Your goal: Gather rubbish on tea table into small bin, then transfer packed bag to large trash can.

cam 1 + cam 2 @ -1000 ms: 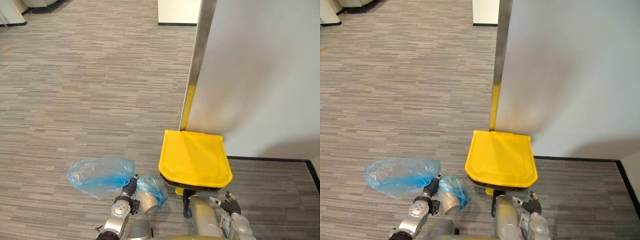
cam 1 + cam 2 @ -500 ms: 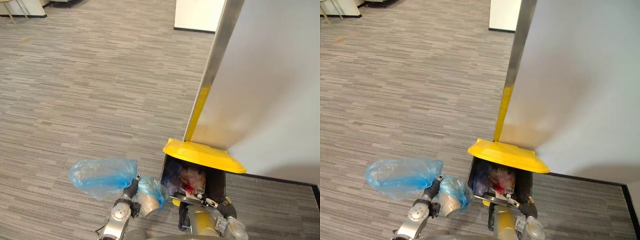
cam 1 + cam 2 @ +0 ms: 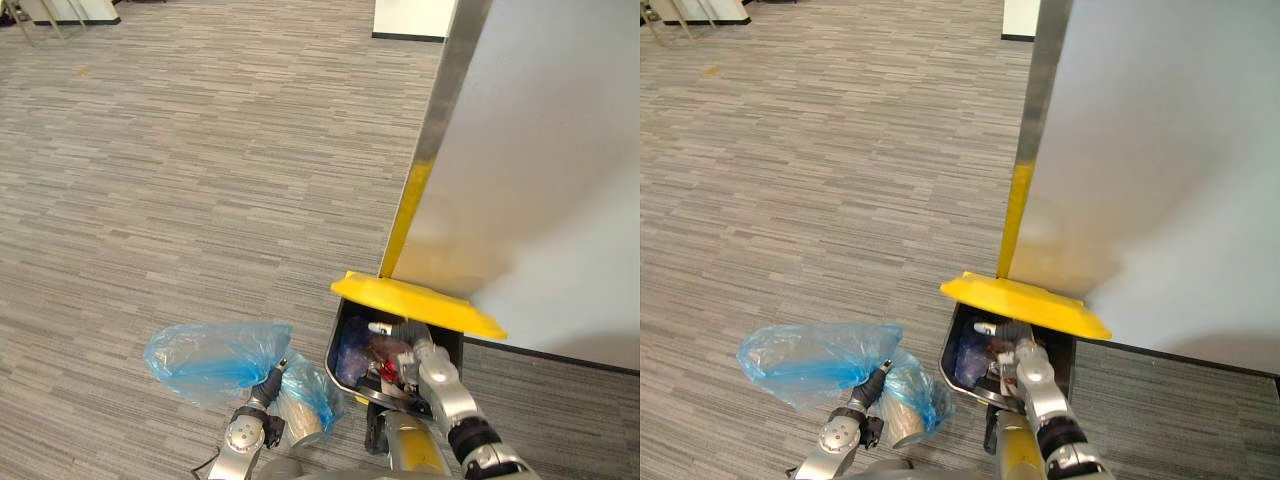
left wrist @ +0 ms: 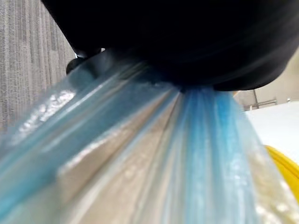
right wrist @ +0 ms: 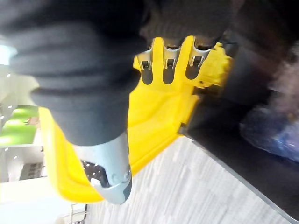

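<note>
Transfer step in hand: left hand, closed round the neck of the blue bag, holds it near left of the trash can, whose yellow lid the right hand props up with straight fingers; next move, as judged, calls for swinging the bag right over the rim and releasing it.

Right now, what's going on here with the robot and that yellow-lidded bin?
The robot stands at the large trash can, whose yellow lid is tipped up and open. Its right hand is at the opening, just under the lid. Its left hand grips the neck of the blue bag of rubbish, which is beside the can and not yet inside. The can already has other rubbish in it.
</note>
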Available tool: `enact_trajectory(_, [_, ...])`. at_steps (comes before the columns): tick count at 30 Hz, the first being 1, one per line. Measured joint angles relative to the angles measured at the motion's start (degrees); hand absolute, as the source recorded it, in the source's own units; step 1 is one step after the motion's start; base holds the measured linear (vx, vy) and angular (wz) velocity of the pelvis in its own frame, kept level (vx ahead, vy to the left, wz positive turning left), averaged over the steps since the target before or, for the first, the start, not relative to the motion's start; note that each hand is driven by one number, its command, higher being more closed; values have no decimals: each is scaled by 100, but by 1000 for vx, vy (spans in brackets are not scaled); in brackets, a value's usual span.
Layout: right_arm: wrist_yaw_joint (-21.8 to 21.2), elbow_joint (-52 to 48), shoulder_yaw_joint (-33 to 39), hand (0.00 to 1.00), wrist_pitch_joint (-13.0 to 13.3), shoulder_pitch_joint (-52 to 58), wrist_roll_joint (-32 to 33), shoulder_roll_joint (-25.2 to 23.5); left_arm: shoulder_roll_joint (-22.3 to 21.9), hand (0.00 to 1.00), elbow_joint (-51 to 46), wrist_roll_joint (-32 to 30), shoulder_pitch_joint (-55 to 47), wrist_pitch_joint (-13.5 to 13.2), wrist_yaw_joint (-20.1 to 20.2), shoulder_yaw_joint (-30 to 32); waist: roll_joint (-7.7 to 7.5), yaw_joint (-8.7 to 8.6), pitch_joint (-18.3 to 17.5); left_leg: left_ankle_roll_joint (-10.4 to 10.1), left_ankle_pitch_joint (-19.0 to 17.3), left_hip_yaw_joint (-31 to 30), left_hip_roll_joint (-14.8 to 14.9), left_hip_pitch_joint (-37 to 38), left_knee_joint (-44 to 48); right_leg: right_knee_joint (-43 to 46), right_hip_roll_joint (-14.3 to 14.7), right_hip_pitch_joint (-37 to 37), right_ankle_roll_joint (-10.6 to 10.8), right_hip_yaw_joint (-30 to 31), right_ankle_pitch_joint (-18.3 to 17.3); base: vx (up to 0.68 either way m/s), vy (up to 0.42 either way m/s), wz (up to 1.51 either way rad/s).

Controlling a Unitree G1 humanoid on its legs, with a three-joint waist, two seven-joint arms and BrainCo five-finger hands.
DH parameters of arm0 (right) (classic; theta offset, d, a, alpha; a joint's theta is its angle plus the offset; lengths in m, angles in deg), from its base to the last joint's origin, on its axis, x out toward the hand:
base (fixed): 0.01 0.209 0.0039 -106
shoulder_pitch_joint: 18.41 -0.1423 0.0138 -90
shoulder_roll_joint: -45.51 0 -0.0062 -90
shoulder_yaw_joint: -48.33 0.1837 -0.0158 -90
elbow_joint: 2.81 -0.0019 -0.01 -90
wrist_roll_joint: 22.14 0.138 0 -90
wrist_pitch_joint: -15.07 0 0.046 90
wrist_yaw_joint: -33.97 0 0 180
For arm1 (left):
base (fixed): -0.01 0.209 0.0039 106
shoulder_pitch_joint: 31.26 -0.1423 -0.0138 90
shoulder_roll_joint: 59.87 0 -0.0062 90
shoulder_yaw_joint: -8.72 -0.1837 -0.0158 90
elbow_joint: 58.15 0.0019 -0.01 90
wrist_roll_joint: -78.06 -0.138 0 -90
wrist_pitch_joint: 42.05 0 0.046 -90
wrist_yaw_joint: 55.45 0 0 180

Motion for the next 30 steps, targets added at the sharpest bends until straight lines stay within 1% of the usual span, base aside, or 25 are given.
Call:
enact_trajectory(1, [22, 1, -10, 0, -2, -172, -52, 118, 7, 100, -94, 0, 4, -5, 1, -27, -2, 64, 1, 0, 5, 0, 7, -36, 13, -74, 22, -1, -31, -1, 43, -49, -18, 2])
enact_trajectory(2, [58, 17, -91, 0, -17, -320, -76, 223, 51, 100, -185, 2, -2, -12, 0, -75, -5, 78, 3, 0, 6, -1, 20, -84, 18, -153, 39, 0, -20, -17, 87, -55, -16, 2])
enact_trajectory(5, [99, 51, -234, 0, -37, -623, -153, 423, 247, 100, -282, 8, -19, -102, 5, -144, -54, 78, 34, 2, 79, -31, 25, -215, 19, -379, 46, 3, 79, -69, 205, -77, -16, 8])
enact_trajectory(8, [109, 164, -229, 0, -71, -935, -159, 766, 434, 100, -349, 16, -17, -104, 5, -148, -136, 88, 85, -1, 104, -156, 22, -361, 103, -487, 39, 19, 154, -120, 276, -75, -16, 18])
enact_trajectory(11, [118, 219, -194, 0, -73, -1160, -239, 1166, 616, 100, -613, 25, -17, -103, 5, -174, -228, 84, 141, -28, 123, -358, 28, -487, 133, -563, 19, 48, 118, -267, 321, -54, -32, 29])
enact_trajectory(15, [112, 280, -187, 0, -91, -1319, -378, 1467, 662, 100, -974, 149, -9, -108, 78, -218, -233, 81, 185, -29, 119, -446, 67, -602, 239, -614, 66, 51, 99, -313, 327, -20, -33, 12])
enact_trajectory(18, [110, 279, -171, 0, -101, -1323, -393, 1510, 665, 100, -1185, 175, 10, -112, 116, -276, -250, 70, 234, -23, 109, -458, 82, -619, 276, -622, 96, 51, 97, -295, 326, 0, -8, 1])
enact_trajectory(20, [106, 277, -102, 0, -101, -1325, -408, 1519, 664, 100, -1370, 202, 7, -118, 125, -353, -258, 62, 314, -18, 82, -455, 82, -620, 323, -647, 165, 51, 113, -147, 337, -4, -4, -2])
enact_trajectory(25, [75, 277, -102, 0, -123, -1324, -557, 1626, 663, 100, -1770, 353, 10, -125, 235, -410, -274, 52, 402, -5, 60, -394, 90, -635, 333, -712, 245, 27, 135, -4, 403, 9, -1, -8])
enact_trajectory(30, [-21, 274, -95, 0, -157, -1326, -603, 1733, 659, 100, -2227, 474, 98, -153, 256, -673, -268, 24, 513, 18, -72, -302, 79, -716, 545, -687, 275, -26, 177, 84, 439, 21, 25, -10])
